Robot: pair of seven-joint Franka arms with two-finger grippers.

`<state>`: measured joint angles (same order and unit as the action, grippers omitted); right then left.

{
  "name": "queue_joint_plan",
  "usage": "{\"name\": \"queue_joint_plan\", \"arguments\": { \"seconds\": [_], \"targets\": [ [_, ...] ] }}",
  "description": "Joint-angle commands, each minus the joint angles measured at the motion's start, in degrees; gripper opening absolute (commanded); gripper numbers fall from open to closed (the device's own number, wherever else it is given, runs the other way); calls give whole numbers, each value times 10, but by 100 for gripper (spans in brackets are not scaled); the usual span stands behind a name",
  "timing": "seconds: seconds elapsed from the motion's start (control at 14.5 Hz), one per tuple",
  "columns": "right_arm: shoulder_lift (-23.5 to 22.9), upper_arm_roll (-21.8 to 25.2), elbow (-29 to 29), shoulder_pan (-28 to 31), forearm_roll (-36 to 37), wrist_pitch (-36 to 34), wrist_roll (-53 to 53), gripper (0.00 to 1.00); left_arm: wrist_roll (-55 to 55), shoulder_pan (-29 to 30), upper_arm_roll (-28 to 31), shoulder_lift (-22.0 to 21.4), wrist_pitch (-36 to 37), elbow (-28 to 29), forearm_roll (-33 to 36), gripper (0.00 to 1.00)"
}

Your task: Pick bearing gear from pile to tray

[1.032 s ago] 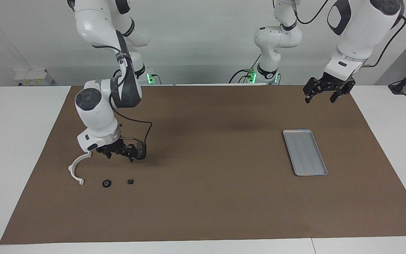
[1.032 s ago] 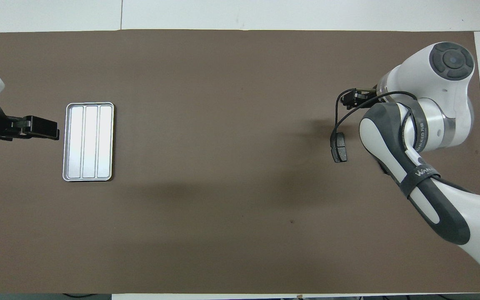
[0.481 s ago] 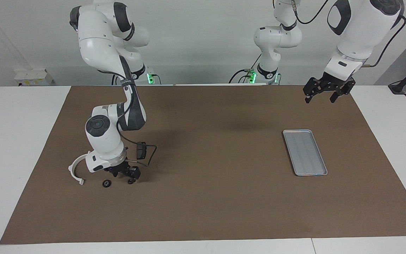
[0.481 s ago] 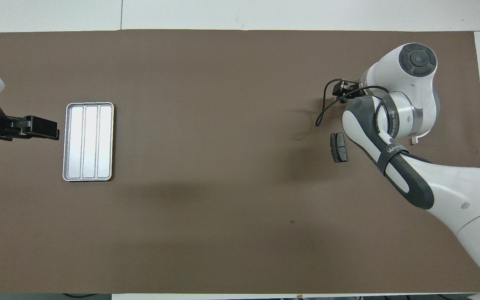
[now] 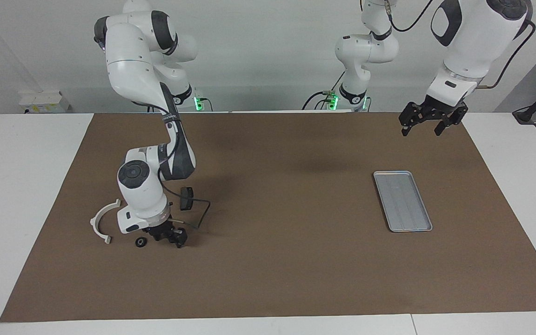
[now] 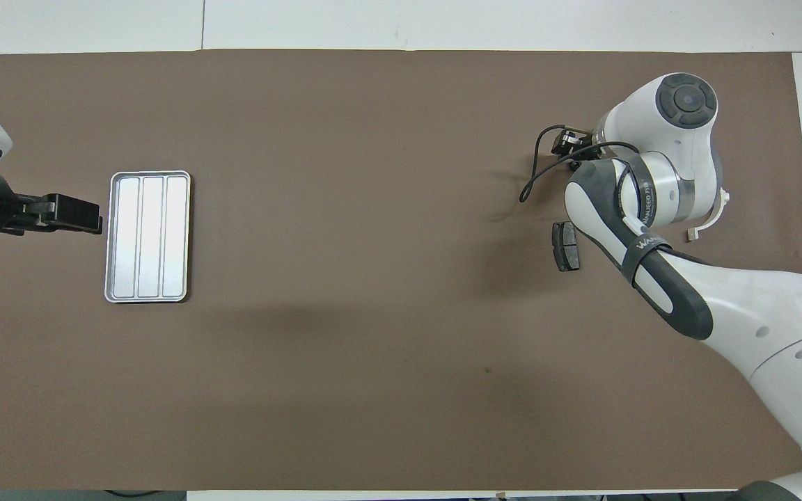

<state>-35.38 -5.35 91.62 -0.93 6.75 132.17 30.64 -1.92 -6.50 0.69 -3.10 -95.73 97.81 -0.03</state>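
Lowered now, my right gripper [image 5: 171, 240] narrows at the brown mat's [image 5: 277, 260] eight o'clock; left gripper [image 5: 427, 124] waits wide.

- The right gripper [image 5: 171, 239] is down at the brown mat [image 5: 277, 279], beside a small black round piece [image 5: 141, 242], near the mat's right-arm end.
- A white half-ring bracket [image 5: 100, 221] lies beside them.
- A dark brake pad [image 5: 186, 191] lies nearer the robots.
- The tray [image 5: 402, 201] sits toward the left-arm end.
- The left gripper [image 5: 427, 124] waits, jaws apart, over the mat's left-arm end.
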Motion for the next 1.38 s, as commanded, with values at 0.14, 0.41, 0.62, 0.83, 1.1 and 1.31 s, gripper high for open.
{"name": "queue_joint_plan", "arguments": {
  "seconds": [0.14,0.41,0.62,0.83,1.1,1.31],
  "targets": [
    [-5,-4,0,-7,2,-12,54,52,-23,-6,4,-17,-4,17,-1,100],
    [-5,-5,6,-9,-2,-9,59,22,-30,-6,4,-13,-20,12,-1,100],
    [-5,-5,5,-8,-2,-11,53,0,-31,-6,4,-13,-32,14,-1,100],
    [-2,-4,2,-7,2,-18,50,0,-37,-13,4,-12,-33,12,10,100],
    [13,-8,-90,-7,0,-195,0,0,-40,-19,3,-14,-47,19,30,100],
    [49,-47,-144,-7,1,-320,-11,0,-40,-19,1,-14,-52,19,30,100]
  ]
}}
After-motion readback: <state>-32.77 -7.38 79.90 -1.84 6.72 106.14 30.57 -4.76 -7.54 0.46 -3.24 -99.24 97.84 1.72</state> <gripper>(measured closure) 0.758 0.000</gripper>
